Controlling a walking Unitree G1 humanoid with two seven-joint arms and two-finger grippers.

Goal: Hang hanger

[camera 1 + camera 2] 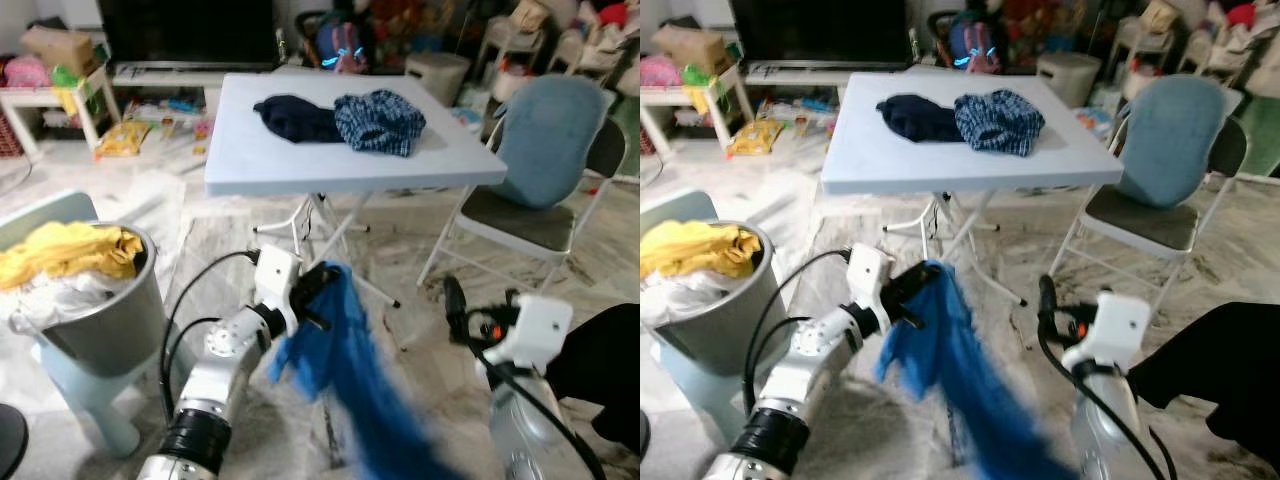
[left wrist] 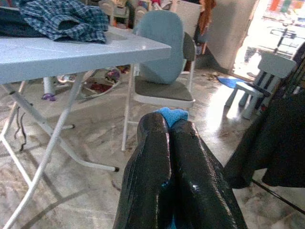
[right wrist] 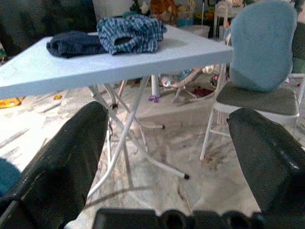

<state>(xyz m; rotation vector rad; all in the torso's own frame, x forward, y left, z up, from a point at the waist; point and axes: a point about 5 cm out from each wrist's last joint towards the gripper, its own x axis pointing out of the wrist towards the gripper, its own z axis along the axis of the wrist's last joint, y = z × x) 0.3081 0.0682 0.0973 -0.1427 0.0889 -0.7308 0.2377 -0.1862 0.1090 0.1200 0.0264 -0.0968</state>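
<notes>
The left gripper (image 1: pixel 318 290) had its two black fingers (image 2: pixel 157 157) pressed together on a blue garment (image 1: pixel 345 370), a fold of which poked out between the tips in the left wrist view; the cloth hung down toward the near floor, blurred at its lower end. The right gripper (image 3: pixel 167 143) was held low on the right with its fingers spread wide and nothing between them. Beyond both stood the white folding table (image 1: pixel 260 160), carrying a dark navy garment (image 1: pixel 297 117) and a checked blue garment (image 1: pixel 380 121). A folding chair with a blue cushion (image 1: pixel 545 140) stood to the right of it, and a grey bin heaped with yellow laundry (image 1: pixel 70 255) was at the near left. No hanger could be made out in any view, so where it lay could not be told. The step in hand appeared to be carrying the garment, with the hanging itself not yet begun. The next move would likely call for finding the hanger or a rail while keeping the trailing cloth off the floor.
</notes>
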